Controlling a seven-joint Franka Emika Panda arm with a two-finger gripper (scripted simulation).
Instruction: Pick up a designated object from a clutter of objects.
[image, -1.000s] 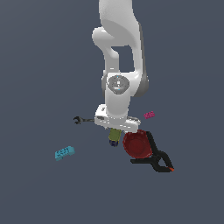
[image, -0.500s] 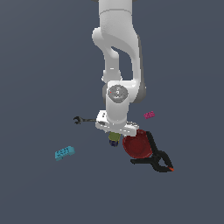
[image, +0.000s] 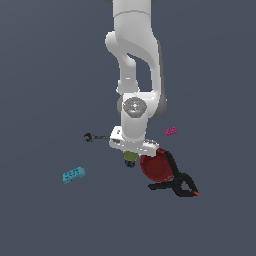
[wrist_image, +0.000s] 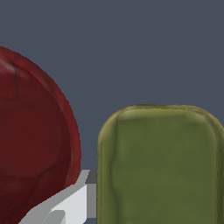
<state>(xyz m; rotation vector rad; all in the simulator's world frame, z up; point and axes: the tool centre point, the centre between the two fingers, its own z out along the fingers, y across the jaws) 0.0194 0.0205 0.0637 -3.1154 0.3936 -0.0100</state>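
The designated object, a small can with an olive-green face (image: 131, 157), stands just off the red bowl (image: 156, 167), on the side toward the exterior view's left. My gripper (image: 131, 153) hangs directly over the can, its white hand covering the fingers in the exterior view. In the wrist view the olive face (wrist_image: 157, 166) looms large, and one white finger (wrist_image: 65, 205) shows in the narrow gap between it and the bowl (wrist_image: 30, 153). The other finger is out of frame. The jaws look closed on the can.
The clutter of objects lies scattered around. A black clamp (image: 175, 184) with orange tips touches the bowl's near side. A magenta brick (image: 171, 131) lies beyond the bowl. A thin black wrench (image: 95, 137) and a cyan brick (image: 73, 174) lie toward the exterior view's left.
The arm has come down over the can, and the hand now sits lower and closer to it. Of the objects, only the black clamp has shifted slightly.
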